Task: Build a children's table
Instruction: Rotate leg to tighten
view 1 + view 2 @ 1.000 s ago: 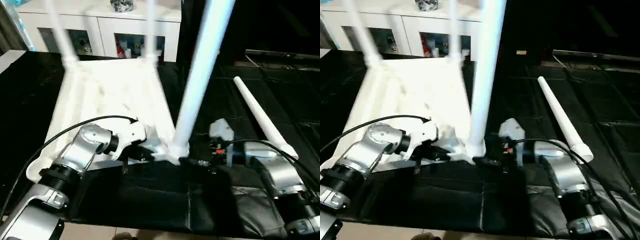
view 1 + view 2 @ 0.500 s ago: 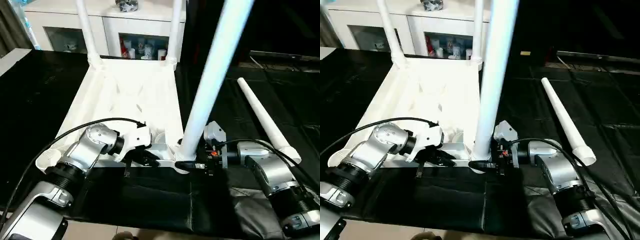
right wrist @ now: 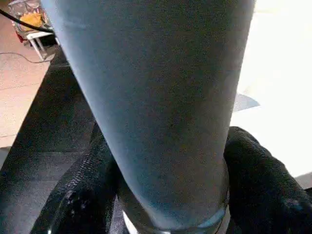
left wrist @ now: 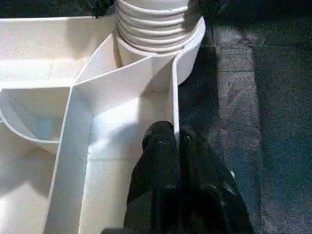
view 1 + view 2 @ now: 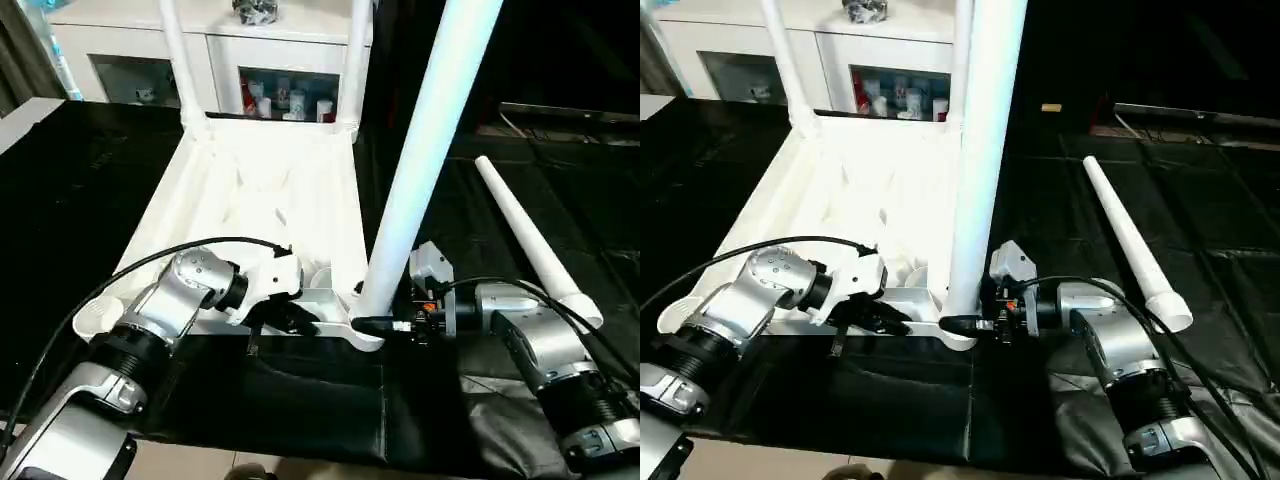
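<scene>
We are partway through fitting legs to the upturned white plastic square tabletop, which lies ribbed side up on the black padded mat in front of us. Two slim white tube legs stand in its far corner sockets, and a third, thick tapered white leg rises from the near corner socket on our right side. The step in hand looks like seating that third leg.

Our left gripper is clenched on the thin upright wall of the tabletop's near edge, just beside that socket, steadying the top. Our right gripper has a black finger on each side of the leg's base; whether it truly presses the leg we cannot tell.

Next, we judge, the leg needs a firm hold low down and a push or twist into the socket while the left keeps the top from sliding.

The fourth loose white tapered leg lies on the mat well to our right, apart from the tabletop. The near socket on our left stands empty. The mat's front edge is close under our forearms, and a white glass-door cabinet stands just behind the top, so the freest room is to our right.
</scene>
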